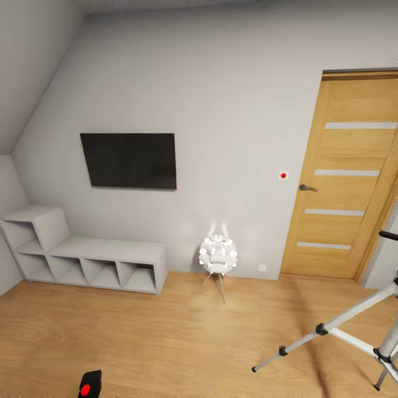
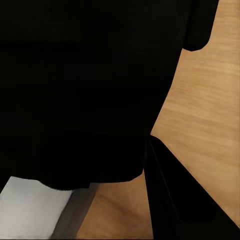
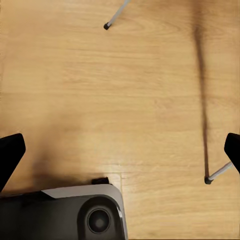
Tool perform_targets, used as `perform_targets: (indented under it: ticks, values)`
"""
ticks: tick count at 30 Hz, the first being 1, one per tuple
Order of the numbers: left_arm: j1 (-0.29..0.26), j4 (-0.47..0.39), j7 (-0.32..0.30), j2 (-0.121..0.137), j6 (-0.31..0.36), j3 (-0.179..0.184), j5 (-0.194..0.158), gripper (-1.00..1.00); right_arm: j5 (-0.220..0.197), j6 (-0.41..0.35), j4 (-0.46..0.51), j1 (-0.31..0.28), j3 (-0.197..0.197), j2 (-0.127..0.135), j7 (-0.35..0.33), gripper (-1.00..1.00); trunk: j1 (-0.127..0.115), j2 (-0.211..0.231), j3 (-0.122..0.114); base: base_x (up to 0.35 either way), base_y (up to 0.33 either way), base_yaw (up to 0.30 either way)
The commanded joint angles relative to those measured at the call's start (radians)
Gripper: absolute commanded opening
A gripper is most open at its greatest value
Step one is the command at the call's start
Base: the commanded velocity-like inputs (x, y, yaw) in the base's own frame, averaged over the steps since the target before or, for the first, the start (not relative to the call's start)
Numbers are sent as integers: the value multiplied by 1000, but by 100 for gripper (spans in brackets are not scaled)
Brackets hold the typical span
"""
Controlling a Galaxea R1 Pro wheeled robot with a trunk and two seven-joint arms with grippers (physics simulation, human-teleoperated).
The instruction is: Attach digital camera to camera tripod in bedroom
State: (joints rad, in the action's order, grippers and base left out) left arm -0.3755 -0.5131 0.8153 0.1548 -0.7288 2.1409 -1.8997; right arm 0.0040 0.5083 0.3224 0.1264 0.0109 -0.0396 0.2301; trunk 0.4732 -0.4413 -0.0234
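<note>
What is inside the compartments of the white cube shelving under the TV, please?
In the head view, the open compartments of the white cube shelving look empty: only their pale inner walls and shadows show. The far corners of each cube are hidden by the dividers, so small items there cannot be excluded.

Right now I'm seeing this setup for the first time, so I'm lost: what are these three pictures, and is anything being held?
It is a simulated two-armed wheeled robot. The head camera looks into a bedroom: a black TV on the wall, white cube shelving, a wooden door, a glowing floor lamp and the camera tripod at right. The digital camera, with its red button, shows at the bottom edge. The left wrist camera shows a large black shape close up; a grip can't be confirmed. The right wrist camera looks down at the wood floor; the right gripper is open and empty.
</note>
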Motion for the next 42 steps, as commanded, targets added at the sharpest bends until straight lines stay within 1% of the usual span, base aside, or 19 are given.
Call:
perform_targets:
  ticks: [1,6,16,19,20,21,22,24,25,27,31,35,38,40,42]
  values:
    - [-2,-5,6,0,0,8,1,-100,1,1,2,1,1,-1,5,100,0,-1,0,-258,0,-1]
    - [-2,-18,5,1,0,9,1,-100,2,4,8,1,3,-3,4,100,0,-1,0,-128,0,-1]
    - [-1,-37,4,5,1,16,0,-100,2,4,35,1,3,-5,3,100,0,-1,0,-12,0,0]
    - [-1,-55,5,7,2,38,0,-100,2,4,36,1,3,-5,3,100,0,-1,0,0,0,0]
    - [0,-65,5,8,2,57,-1,-100,2,4,36,1,3,-5,3,100,0,-1,0,0,0,0]
    - [0,-71,5,8,3,68,-1,-100,2,4,36,1,3,-5,3,100,0,-1,0,0,0,0]
    - [0,-83,5,10,3,90,-1,-100,2,4,36,1,3,-5,4,100,0,-1,0,0,0,0]
    - [0,-98,5,14,3,112,-1,-100,2,4,36,1,3,-5,4,100,0,-1,0,0,0,0]
    - [0,-114,5,17,3,130,-1,-100,2,4,36,1,3,-5,4,100,0,-1,0,0,0,0]
    - [1,-143,5,20,3,148,-2,-100,2,4,36,1,3,-5,4,100,0,-1,0,0,0,0]
    - [4,-173,5,22,3,161,-2,-100,2,4,37,1,3,-5,4,100,0,-1,0,0,0,0]
    - [33,-190,5,23,3,180,-2,-100,2,4,37,1,3,-5,4,100,0,-1,0,0,0,0]
    - [70,-190,4,23,3,186,-2,-100,2,4,37,1,3,-5,4,100,0,-1,0,0,0,0]
    - [105,-185,3,23,3,188,-2,-100,2,4,37,1,3,-5,5,100,0,-1,0,0,0,0]
    - [158,-169,3,23,3,190,-2,-100,2,4,37,1,3,-5,5,100,0,-1,0,0,0,0]
